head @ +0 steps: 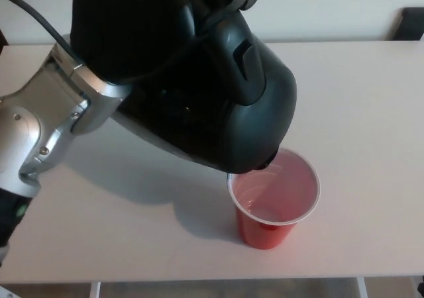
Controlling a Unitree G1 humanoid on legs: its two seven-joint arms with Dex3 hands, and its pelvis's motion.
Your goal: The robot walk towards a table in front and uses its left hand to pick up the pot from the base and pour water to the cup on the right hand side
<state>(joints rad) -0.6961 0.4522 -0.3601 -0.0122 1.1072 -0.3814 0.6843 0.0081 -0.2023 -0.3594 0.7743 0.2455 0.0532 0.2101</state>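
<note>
left hand point(126, 33) grasping pot point(225, 106) | spout over cup point(273, 202) rim | cup near table point(371, 112) front edge

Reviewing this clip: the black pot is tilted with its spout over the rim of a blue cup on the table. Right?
Not quite: the cup is red, not blue, as the head view shows. The rest stands: the black pot is tilted with its spout over the cup's rim, on the table.

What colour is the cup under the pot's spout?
Red plastic cup with a white rim, clearest in the head view.
</note>
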